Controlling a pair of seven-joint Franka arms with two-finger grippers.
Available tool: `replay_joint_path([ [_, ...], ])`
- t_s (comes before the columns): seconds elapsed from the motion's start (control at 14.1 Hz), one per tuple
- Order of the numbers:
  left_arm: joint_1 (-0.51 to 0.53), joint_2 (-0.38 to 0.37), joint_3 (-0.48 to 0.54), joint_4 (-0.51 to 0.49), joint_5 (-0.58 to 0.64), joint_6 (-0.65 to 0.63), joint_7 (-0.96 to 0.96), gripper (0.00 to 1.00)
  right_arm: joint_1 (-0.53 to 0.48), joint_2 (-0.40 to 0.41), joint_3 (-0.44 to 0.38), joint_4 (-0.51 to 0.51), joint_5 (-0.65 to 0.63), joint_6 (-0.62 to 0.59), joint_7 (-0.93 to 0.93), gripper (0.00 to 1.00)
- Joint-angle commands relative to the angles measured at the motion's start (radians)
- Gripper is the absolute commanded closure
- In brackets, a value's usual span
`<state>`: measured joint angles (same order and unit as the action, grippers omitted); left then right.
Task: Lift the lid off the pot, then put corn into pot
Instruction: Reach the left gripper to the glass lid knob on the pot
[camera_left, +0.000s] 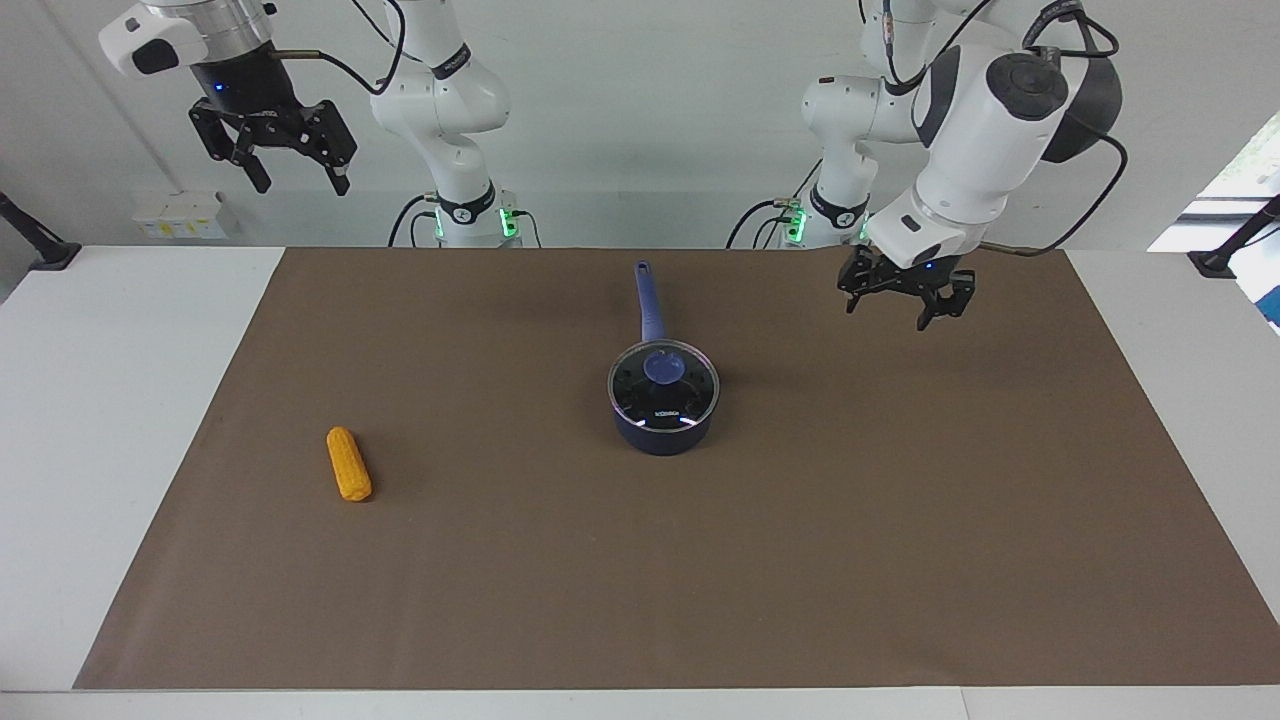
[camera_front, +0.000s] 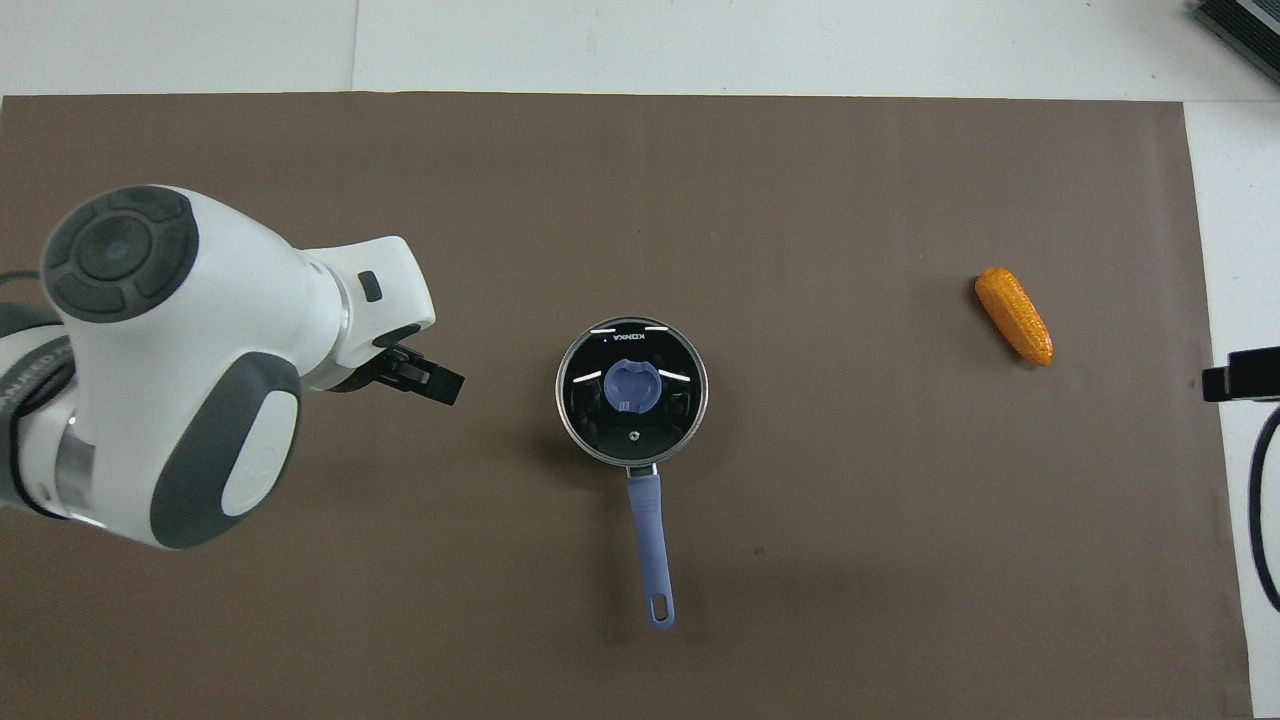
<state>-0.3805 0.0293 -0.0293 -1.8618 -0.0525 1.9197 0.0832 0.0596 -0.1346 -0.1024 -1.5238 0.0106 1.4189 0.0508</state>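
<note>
**Hovering left gripper, lid on the pot**

Hanging in the air over the brown mat (camera_left: 900, 520), the left gripper (camera_left: 897, 306) was toward the left arm's end of the table from the pot (camera_left: 664, 420), apart from it and holding nothing. Its 2 fingers stood spread, pointing down. In the overhead view only one dark fingertip of it (camera_front: 432, 380) showed past the big white wrist.

The pot sat near the middle of the mat with its long blue handle (camera_front: 649, 550) pointing toward the robots. The lid (camera_left: 663, 390) lay flat on the pot's rim, its blue knob (camera_front: 631, 386) at the centre.

The corn (camera_left: 349, 464) lay on the mat toward the right arm's end of the table, well apart from the pot and a little farther from the robots than it.

The right arm waited, its gripper (camera_left: 297, 180) raised high by the table's edge at its own end, fingers spread and empty.
</note>
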Motion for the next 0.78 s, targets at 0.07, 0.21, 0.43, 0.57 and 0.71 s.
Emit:
replay_joint_path([
  [0.07, -0.11, 0.036, 0.017, -0.048, -0.009, 0.12, -0.164, 0.0, -0.007, -0.011, 0.001, -0.006, 0.015, -0.005, -0.02, 0.0],
  [0.21, -0.181, 0.075, 0.017, -0.048, -0.009, 0.188, -0.285, 0.0, -0.007, -0.011, 0.001, -0.006, 0.015, -0.005, -0.02, 0.0],
  [0.43, -0.254, 0.113, 0.019, -0.031, -0.009, 0.229, -0.365, 0.0, -0.007, -0.011, 0.001, -0.006, 0.015, -0.005, -0.02, 0.0],
  [0.57, -0.288, 0.141, 0.019, -0.007, -0.004, 0.236, -0.417, 0.0, -0.007, -0.011, 0.001, -0.006, 0.015, -0.005, -0.02, 0.0],
  [0.71, -0.337, 0.202, 0.02, 0.073, 0.005, 0.213, -0.547, 0.0, -0.007, -0.011, 0.001, -0.006, 0.015, -0.005, -0.02, 0.0],
])
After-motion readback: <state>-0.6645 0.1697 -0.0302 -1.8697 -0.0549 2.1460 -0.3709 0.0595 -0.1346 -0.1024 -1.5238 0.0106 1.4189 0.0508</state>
